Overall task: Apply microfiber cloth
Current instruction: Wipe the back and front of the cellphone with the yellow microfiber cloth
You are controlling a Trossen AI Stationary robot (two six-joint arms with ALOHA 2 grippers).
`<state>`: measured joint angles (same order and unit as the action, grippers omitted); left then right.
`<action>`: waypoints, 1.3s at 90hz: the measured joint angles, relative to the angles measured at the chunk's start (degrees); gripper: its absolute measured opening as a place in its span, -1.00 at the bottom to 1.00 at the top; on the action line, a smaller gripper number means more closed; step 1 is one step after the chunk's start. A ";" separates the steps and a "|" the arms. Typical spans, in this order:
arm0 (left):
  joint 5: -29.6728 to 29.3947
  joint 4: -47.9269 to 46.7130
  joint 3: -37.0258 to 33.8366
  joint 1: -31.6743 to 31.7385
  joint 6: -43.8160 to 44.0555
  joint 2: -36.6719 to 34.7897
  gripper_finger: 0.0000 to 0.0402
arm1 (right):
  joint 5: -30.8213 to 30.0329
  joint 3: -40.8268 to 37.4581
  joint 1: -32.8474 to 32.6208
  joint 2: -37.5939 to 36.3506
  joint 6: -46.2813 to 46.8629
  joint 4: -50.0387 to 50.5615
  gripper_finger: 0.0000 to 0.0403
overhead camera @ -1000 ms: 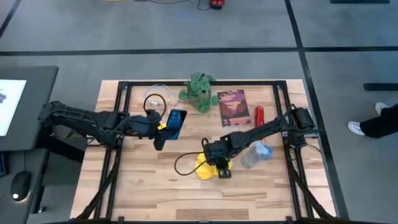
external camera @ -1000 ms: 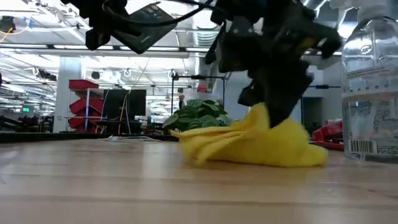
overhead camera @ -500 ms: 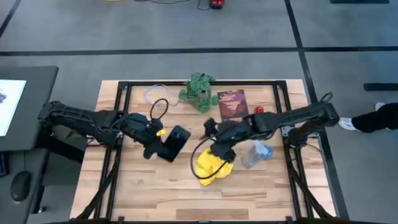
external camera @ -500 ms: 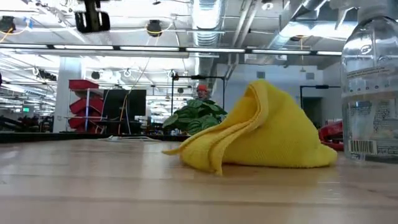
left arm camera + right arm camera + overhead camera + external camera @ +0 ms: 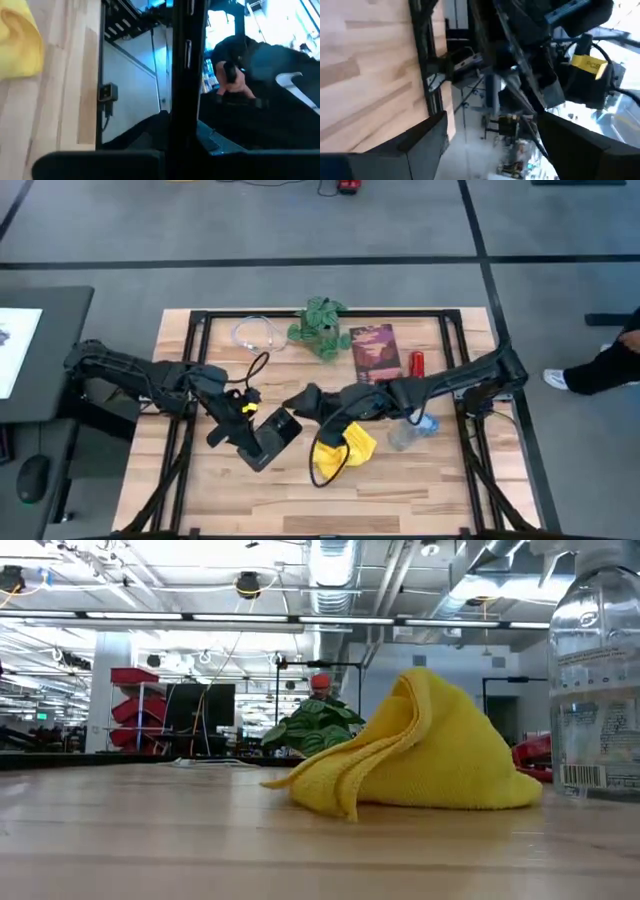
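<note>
While one microfiber cloth lies crumpled, two grippers — left gripper, right gripper — are off to its left.

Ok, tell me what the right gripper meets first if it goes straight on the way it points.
Probably the left gripper or the black smartphone it holds: the right gripper, fingers open, points left across the table at them. Heights are unclear, so it might pass over.
</note>
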<state>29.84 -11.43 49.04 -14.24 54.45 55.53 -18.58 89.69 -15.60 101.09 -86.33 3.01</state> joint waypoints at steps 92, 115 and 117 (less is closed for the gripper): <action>3.37 -5.52 -0.13 -0.76 3.37 0.01 -0.95 | -0.14 1.22 -3.41 4.20 3.33 -1.01 -0.20; 3.94 -5.22 -0.13 -0.81 3.74 -0.03 -0.95 | 1.95 1.25 -3.64 4.13 0.50 -2.41 -0.67; 3.91 -5.19 -0.13 -0.80 3.74 -0.03 -0.95 | 1.96 1.25 -3.66 4.12 0.08 -2.39 -0.68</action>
<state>33.75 -16.62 48.90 -15.04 58.19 55.51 -16.62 90.94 -19.26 105.21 -86.25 0.62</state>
